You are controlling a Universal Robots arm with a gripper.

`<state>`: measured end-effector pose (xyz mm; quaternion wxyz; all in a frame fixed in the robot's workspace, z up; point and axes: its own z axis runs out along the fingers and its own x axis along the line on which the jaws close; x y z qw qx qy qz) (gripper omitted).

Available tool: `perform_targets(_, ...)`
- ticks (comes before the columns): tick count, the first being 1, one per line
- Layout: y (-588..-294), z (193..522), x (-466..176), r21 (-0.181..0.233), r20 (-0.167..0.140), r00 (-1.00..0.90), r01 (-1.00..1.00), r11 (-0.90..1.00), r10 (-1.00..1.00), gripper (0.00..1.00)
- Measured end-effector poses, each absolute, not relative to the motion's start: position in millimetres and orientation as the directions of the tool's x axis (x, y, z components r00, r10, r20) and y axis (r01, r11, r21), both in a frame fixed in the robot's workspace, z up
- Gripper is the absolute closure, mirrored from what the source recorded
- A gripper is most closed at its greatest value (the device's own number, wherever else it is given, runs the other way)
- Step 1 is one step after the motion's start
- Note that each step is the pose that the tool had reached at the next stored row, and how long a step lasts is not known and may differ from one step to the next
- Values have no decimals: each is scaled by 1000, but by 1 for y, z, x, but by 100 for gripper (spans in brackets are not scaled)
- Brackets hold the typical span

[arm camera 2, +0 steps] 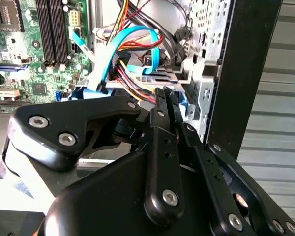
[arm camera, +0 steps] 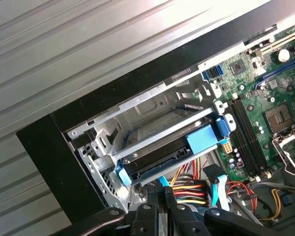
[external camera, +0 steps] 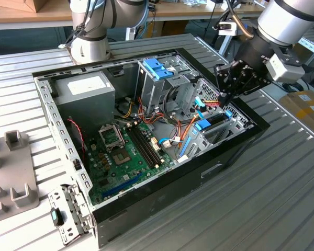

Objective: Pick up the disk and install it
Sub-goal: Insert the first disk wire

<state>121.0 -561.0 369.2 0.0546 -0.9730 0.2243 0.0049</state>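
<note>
first wrist view: disk [arm camera: 162,160] with its blue frame already sits edge-up in the metal drive bay [arm camera: 137,128] at the front corner of the pc case [external camera: 235,151]. gripper [arm camera: 162,196] hovers just beside it, fingers pinched together, grasping a cable as far as i can tell. looks like the late install step; judging by this, seating needs confirming. exterior view: arm reaches in steeply, wrist tilted toward the bay.

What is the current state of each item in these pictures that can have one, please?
Computer case: side panel off, lying open on the table.
Disk: seated on edge in its metal bay, blue frame showing.
Gripper: fingers closed together, apparently holding a cable, just above the disk.
Processor socket: empty.
Blue latch: sitting on top of the drive cage.
</note>
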Motion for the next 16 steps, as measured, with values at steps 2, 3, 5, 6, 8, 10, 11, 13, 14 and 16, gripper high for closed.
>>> perform_targets(2, -567, 369, 120, -104, -34, 899, -437, -893, -436, 83)
perform_targets(3, -568, 369, 120, -104, -34, 899, -437, -893, -436, 83)
perform_targets(5, -570, 368, 120, -104, -34, 899, -437, -893, -436, 83)
perform_targets(6, -570, 368, 120, -104, -34, 899, -437, -893, -436, 83)
perform_targets(8, -570, 368, 120, -104, -34, 899, -437, -893, -436, 83)
perform_targets(10, -570, 368, 120, -104, -34, 899, -437, -893, -436, 83)
perform_targets(11, -570, 368, 120, -104, -34, 899, -437, -893, -436, 83)
perform_targets(13, -570, 368, 120, -104, -34, 899, -438, -893, -437, 83)
perform_targets(14, -570, 368, 120, -104, -34, 898, -439, -892, -438, 83)
perform_targets(16, -570, 368, 120, -104, -34, 896, -443, -891, -442, 83)
